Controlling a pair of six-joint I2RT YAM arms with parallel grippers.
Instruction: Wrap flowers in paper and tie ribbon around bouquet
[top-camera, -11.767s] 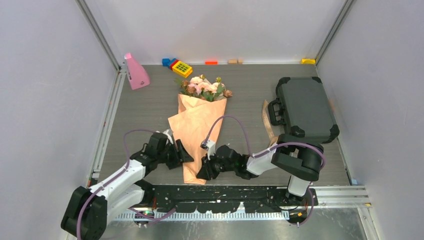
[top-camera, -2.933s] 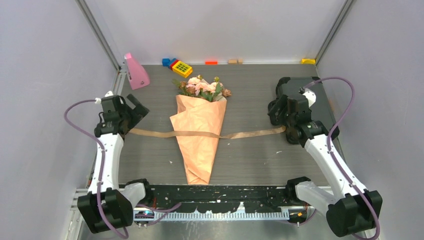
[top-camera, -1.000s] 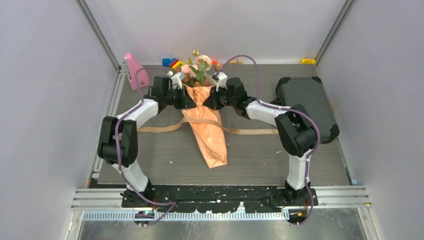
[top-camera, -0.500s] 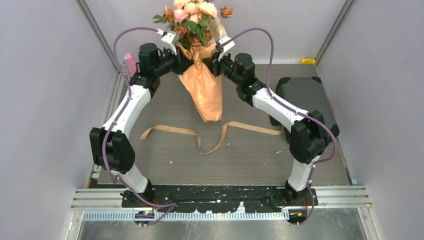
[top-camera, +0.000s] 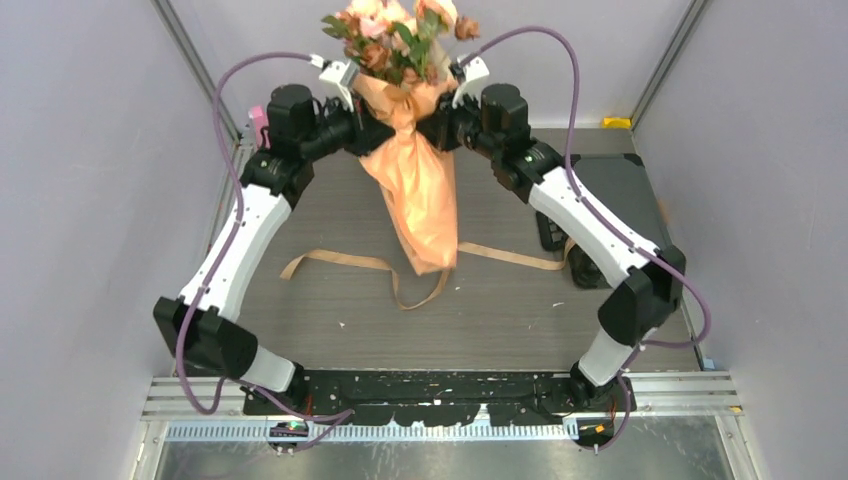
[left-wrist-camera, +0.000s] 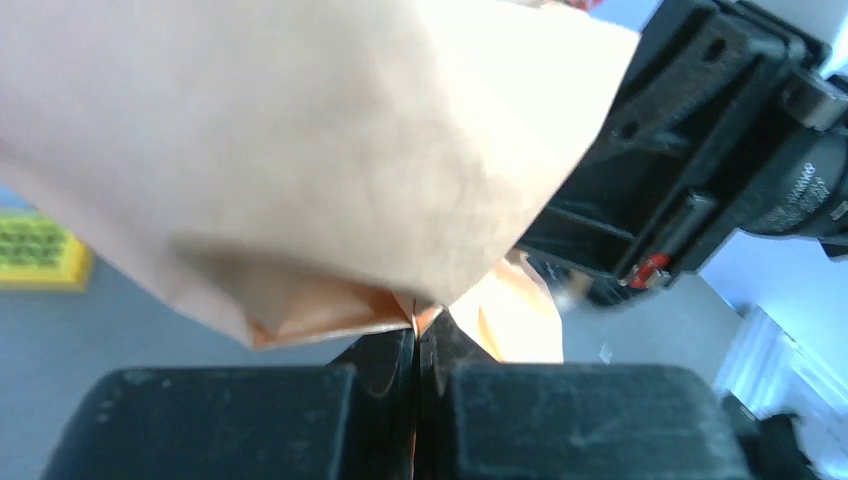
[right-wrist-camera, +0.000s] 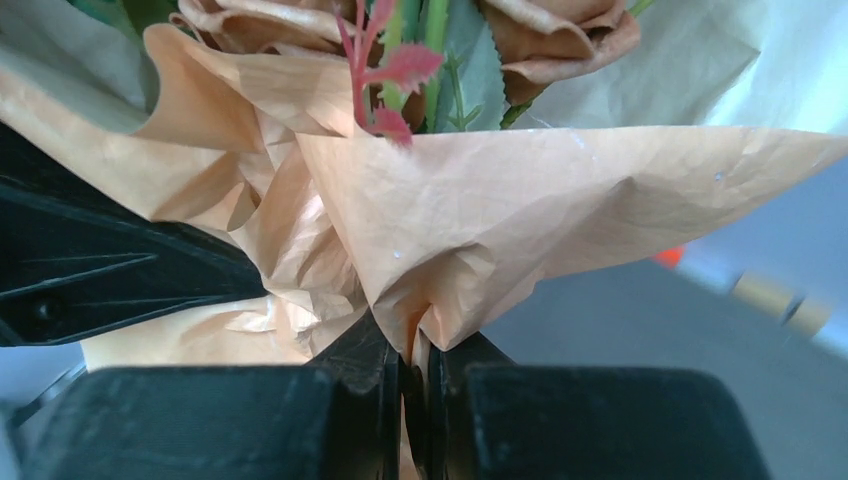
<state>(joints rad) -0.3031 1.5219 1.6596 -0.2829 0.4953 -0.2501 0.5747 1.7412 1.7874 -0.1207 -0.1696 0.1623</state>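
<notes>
since the bouquet (top-camera: 420, 190) hangs upright between the two arms over the grey table (top-camera: 300, 200), blooms toward the top camera and cone tip pointing down near mid-table, the wrap looks done and the tie not yet started. can't tell if the tip touches the table.

paper (right-wrist-camera: 520, 200): peach-orange, crinkled, gathered tight at the neck just under the flowers, flaring into a collar above. judgement: light and soft, creases and tears easily, probably springs open if let go. best hold is the pinched neck, where the stems inside give some stiffness, not the loose collar edge.

flowers (top-camera: 395, 35): pink and brownish roses with green leaves. look light, but the heads could crush if squeezed.

ribbon (top-camera: 345, 259): tan satin strip lying flat on the table by the cone tip, looped to the left and trailing right toward the black case (top-camera: 640, 190). not around the bouquet, nobody holds it. likely slippery and limp, so it needs a pinch on one end.

left gripper (left-wrist-camera: 415, 350): fingers pressed together on a thin fold of paper at the neck, left side.

right gripper (right-wrist-camera: 415, 370): nearly together, clamped on a thicker bunched fold on the opposite side, rose and leaf just above it.

both show paper only in the grip, no stem visible between the fingers. risk: the paper slips or rips under the load.
</notes>
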